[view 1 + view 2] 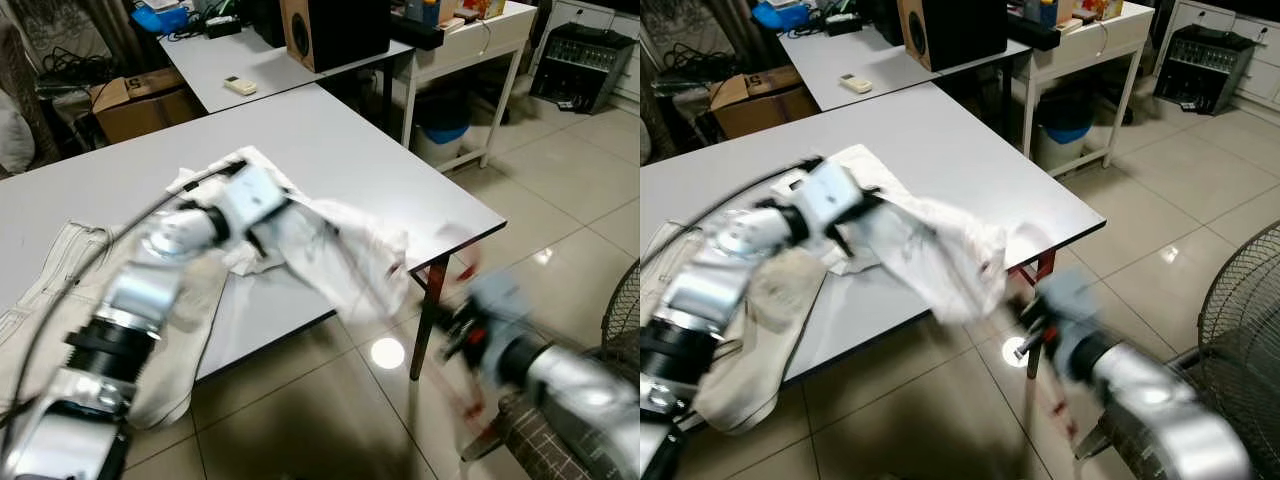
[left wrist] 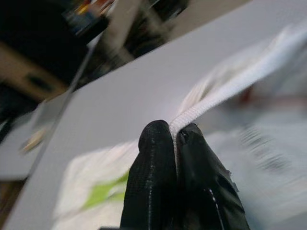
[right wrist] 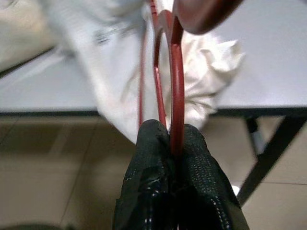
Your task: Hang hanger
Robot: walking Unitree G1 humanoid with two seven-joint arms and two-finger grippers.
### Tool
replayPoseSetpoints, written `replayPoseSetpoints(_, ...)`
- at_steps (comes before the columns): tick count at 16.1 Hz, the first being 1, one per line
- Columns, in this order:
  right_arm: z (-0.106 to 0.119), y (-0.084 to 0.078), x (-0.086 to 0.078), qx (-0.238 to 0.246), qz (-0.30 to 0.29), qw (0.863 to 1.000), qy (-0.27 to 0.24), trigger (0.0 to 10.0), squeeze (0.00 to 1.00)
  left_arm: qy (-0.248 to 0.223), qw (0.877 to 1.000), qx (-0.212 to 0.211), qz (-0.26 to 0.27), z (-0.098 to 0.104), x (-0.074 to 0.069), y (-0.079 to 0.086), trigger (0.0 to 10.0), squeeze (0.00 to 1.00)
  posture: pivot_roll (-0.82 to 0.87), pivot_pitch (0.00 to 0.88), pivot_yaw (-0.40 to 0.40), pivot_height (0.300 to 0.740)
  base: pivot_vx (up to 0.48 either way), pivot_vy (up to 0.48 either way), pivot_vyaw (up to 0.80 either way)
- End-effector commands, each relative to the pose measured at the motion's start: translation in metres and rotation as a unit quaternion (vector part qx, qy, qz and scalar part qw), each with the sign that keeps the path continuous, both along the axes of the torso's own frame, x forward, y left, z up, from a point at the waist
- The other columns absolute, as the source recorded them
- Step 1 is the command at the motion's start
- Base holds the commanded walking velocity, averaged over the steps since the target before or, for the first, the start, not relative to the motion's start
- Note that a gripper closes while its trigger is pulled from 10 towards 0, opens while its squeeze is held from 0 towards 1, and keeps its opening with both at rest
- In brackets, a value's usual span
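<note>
The left gripper has its two black, rough-textured fingers pressed together on a folded hem of a white garment, a soft and wrinkled cloth that stretches from the grey table out over its edge toward 4 o'clock. The right gripper is clenched on a thin red hanger, smooth and glossy like plastic, whose curved bars rise in front of the white cloth (both arms are blurred in the head views). The hanger sits at about 5 o'clock from the garment, below the table corner and near a dark table leg. A beige garment lies flat at 8 o'clock on the matte tabletop. The floor is glossy pale tile. At 12 o'clock stand a second grey table with a dark speaker, at 10 o'clock a cardboard box, and at 4 o'clock a wire fan grille.
</note>
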State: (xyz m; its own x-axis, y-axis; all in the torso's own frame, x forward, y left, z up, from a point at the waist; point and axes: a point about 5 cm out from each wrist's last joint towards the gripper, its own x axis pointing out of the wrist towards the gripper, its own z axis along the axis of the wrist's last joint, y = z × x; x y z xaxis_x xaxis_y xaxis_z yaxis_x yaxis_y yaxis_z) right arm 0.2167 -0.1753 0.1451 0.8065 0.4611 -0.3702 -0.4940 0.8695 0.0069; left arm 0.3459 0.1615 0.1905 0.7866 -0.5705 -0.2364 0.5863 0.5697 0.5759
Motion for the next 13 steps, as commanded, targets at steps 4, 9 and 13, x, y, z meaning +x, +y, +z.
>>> replayPoseSetpoints(4, 0.037, -0.008, 0.007, 0.012, -0.002, 0.998, -0.062, 10.0, 0.0, -0.084, 0.992, 0.008, 0.096, 0.037, 0.018, 0.04, 0.3, 0.0, -0.19, 0.0, 0.109, 0.74, 0.0, 0.0, 0.0)
replayPoseSetpoints(9, -0.012, -0.009, -0.006, 0.018, -0.049, 0.997, 0.054, 10.0, 0.0, -0.051, 0.999, -0.004, -0.002, 0.008, 0.002, 0.003, 1.1, 0.0, -0.19, 0.0, 0.114, 0.74, 0.0, 0.0, 0.0)
replayPoseSetpoints(13, -0.001, 0.001, 0.001, 0.139, -0.047, 0.989, 0.026, 10.0, 0.0, -0.044, 0.996, -0.022, -0.069, 0.005, -0.008, -0.016, 1.2, 0.0, -0.19, 0.0, 0.111, 0.74, 0.0, 0.0, 0.0)
